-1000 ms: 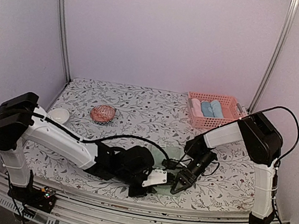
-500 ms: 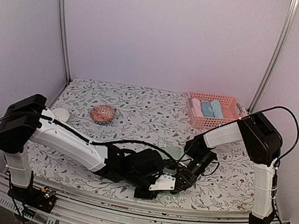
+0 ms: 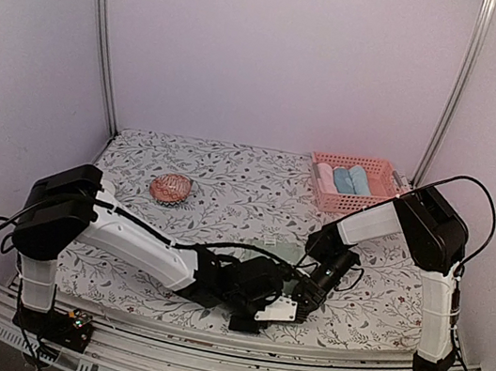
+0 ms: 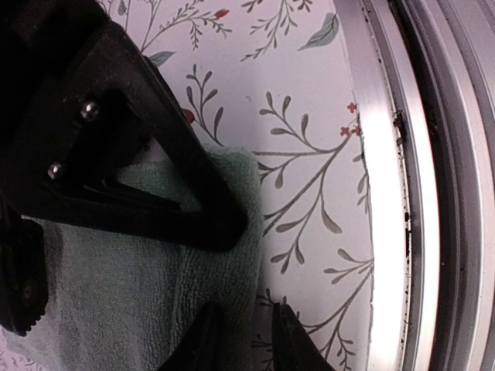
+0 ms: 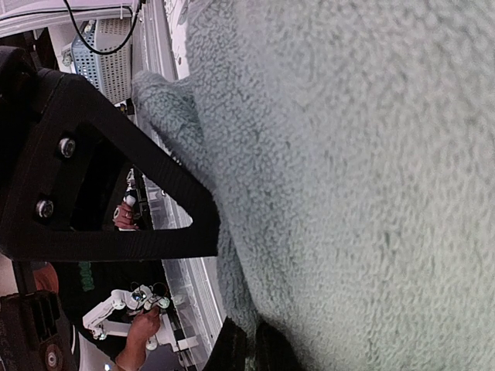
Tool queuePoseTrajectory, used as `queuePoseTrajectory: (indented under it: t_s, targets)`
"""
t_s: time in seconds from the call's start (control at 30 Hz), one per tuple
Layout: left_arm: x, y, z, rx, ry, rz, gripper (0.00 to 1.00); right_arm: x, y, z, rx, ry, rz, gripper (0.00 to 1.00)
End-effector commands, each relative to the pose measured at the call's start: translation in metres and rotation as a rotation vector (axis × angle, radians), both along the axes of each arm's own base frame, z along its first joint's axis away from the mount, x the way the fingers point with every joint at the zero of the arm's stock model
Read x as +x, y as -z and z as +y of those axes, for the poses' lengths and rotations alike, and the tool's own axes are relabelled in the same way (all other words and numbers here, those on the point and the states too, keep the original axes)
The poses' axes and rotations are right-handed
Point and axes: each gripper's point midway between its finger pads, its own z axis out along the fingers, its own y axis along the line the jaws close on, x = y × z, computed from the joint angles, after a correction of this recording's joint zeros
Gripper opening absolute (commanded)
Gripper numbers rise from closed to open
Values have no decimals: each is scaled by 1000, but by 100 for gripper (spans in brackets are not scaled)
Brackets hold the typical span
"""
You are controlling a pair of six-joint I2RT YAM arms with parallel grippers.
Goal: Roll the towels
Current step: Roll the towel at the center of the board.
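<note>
Three rolled towels (image 3: 344,179) lie side by side in the pink basket (image 3: 351,206) at the far right of the table (image 3: 231,173), so that part of the job looks finished. What is left is the pale green towel (image 4: 116,309), which lies at the near edge of the table, right of centre, just beside the metal rail (image 4: 387,193). From above, only a small far corner of it shows between the two arms.

The left gripper (image 3: 277,307) and the right gripper (image 3: 304,295) are both low over the towel's near edge, close together. In the left wrist view that edge looks doubled over into a thick fold under the black finger (image 4: 155,178), while the rest of the cloth lies flat. The roll therefore seems barely begun. The right fingers are closed on the cloth; the left fingers stand partly apart with terry cloth between them, but I cannot tell whether the left pair is pinching the fold or only resting on it.

By my reading, nearly the whole length remains to be rolled toward the far side, and the roll then probably goes in the basket
</note>
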Motion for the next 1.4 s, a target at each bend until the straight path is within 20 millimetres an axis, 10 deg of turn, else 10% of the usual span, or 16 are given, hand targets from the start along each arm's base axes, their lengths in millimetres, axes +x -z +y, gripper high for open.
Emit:
queuePoseTrajectory:
  t_s: [0.0, 0.27, 0.8, 1.13, 1.37]
  targets:
    - [3, 11, 8, 54, -8, -28, 28, -6, 52, -31, -168, -93, -75, 4]
    - [2, -36, 5, -72, 14, -70, 28, -6, 52, -31, -166, -93, -70, 4]
    - [9, 20, 23, 86, -35, 0, 30, -7, 53, -31, -166, -95, -68, 4]
    - [13, 8, 24, 44, -54, -9, 28, -9, 51, -31, -165, -92, -54, 4]
    - [0, 28, 30, 98, -38, 76, 11, 12, -5, -17, -12, -67, -118, 20]
